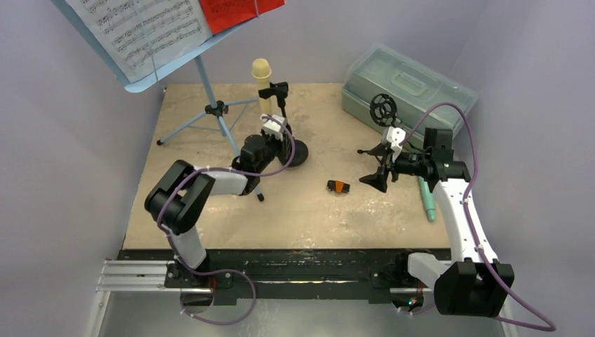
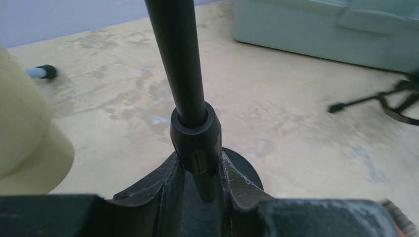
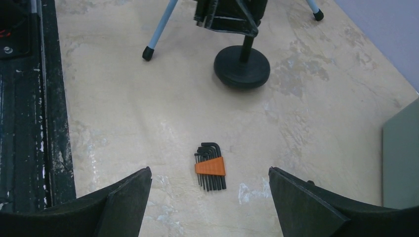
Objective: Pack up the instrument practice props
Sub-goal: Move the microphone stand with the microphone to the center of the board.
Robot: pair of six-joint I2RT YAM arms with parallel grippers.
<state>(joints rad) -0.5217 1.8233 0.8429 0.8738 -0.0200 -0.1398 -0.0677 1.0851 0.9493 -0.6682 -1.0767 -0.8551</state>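
Music rack (image 1: 140, 86), 10 o'clock on tabletop (image 1: 210, 225): one, bearing one white page (image 1: 140, 28), one red page (image 1: 238, 10). Left claw (image 2: 196, 163) clenched on round-base mic holder (image 2: 193, 133), at collar low on pole; cream microphone (image 1: 262, 72) clipped on top. Judged best: lift straight, pole upright, load top-heavy. Hex key set (image 3: 210, 148): one. Right claw (image 3: 209, 170) released, grasping nothing. Tripod mic holder (image 1: 384, 110) beside it; teal microphone (image 1: 426, 200) lay at 3 o'clock. Holders two, microphones two. Case (image 1: 403, 81), 1 o'clock: one, lid looked shut.
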